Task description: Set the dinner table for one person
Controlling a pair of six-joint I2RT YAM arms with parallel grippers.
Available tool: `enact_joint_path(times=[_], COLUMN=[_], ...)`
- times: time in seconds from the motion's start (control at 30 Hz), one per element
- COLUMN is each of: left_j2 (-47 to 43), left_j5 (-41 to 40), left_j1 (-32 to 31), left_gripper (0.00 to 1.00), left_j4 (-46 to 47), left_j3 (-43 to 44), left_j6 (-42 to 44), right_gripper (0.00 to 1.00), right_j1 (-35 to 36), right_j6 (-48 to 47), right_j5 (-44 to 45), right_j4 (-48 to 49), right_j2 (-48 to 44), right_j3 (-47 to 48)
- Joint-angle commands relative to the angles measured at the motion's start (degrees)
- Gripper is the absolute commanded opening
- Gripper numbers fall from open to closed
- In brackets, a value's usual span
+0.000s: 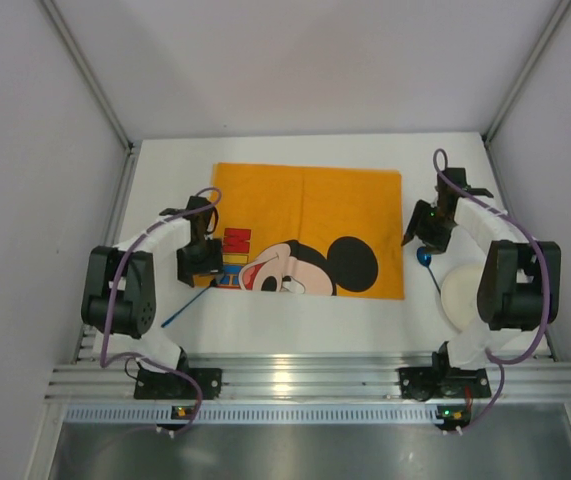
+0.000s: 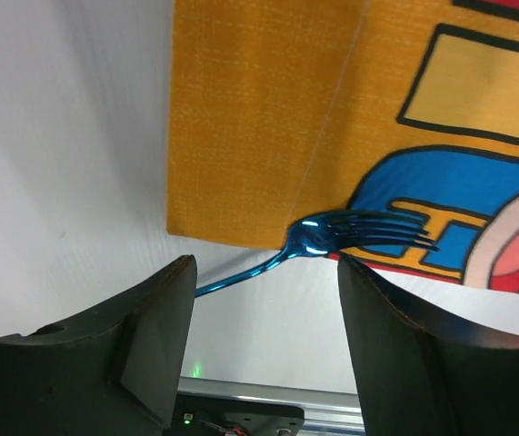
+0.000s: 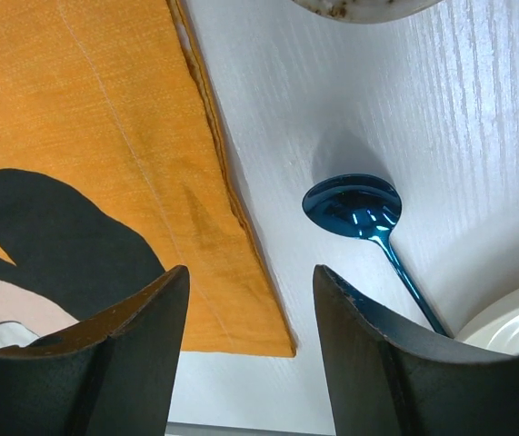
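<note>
The white dinner table (image 1: 295,315) carries an orange Mickey Mouse mat (image 1: 310,200). A blue fork (image 1: 187,307) lies at the mat's near left corner, tines on the mat (image 2: 368,232), handle on the table. My left gripper (image 1: 201,262) hovers open and empty above the fork (image 2: 264,272). A blue spoon (image 1: 427,264) lies right of the mat, bowl up (image 3: 354,206). A white plate (image 1: 462,292) sits at the near right, partly hidden by the right arm. My right gripper (image 1: 429,232) is open and empty over the mat's right edge (image 3: 250,277).
Grey walls enclose the table on three sides. An aluminium rail (image 1: 305,380) with the arm bases runs along the near edge. A pale round rim (image 3: 359,7) shows at the top of the right wrist view.
</note>
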Motion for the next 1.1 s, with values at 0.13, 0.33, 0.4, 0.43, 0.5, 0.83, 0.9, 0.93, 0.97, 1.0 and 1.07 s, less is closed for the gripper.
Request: enact_joint_path(times=[0.13,0.33,0.4,0.43,0.5,0.83,0.9,0.93,0.97,1.0,1.07], left_j2=[4.48,8.16,9.57,10.62,11.51,10.9,9.33,8.62,7.66,6.86,4.49], left_j5=[-0.61,0.01,-0.69,-0.95,-0.95,-0.87,-0.52,-0.26,0.27,0.62,1.32], left_j1=[-0.89,-3.09,-4.23,-4.5,-5.11,-6.17,-6.87,-7.05,-7.31,-7.66,-7.84], left_gripper=[0.61,0.44,0.34,0.31,0.23,0.0,0.0,0.0,0.0,0.0,0.0], left_j4=[-1.95,-3.0,-3.36,-3.71,-3.8,-4.41,-5.9,-6.34,-7.04,-7.83,-10.47], left_j3=[1.77,2.2,2.38,2.47,2.56,2.64,3.17,3.52,3.96,5.18,6.86], left_j6=[1.39,1.39,0.95,0.86,0.69,0.6,0.42,0.34,0.25,-0.01,-0.28], right_gripper=[0.57,0.57,0.57,0.56,0.56,0.56,0.56,0.56,0.56,0.56,0.56], right_j1=[-2.08,-3.22,-3.4,-3.49,-3.93,-5.77,-5.95,-6.04,-6.13,-6.13,-6.04], right_j6=[-2.15,-2.5,-2.59,-2.68,-2.85,-3.56,-3.73,-3.82,-3.91,-3.82,-3.73], right_j5=[0.85,1.02,1.02,1.02,1.02,0.85,0.76,0.76,0.59,0.5,0.15], right_j4=[-2.92,-2.92,-2.83,-2.66,-2.65,-2.65,-2.65,-2.57,-2.57,-2.65,-2.74], right_j2=[-2.56,-3.44,-3.97,-4.15,-4.76,-7.4,-7.92,-8.01,-8.28,-8.71,-9.24], right_j3=[3.28,1.52,0.91,0.73,0.38,-1.73,-2.17,-2.26,-2.35,-2.52,-2.61])
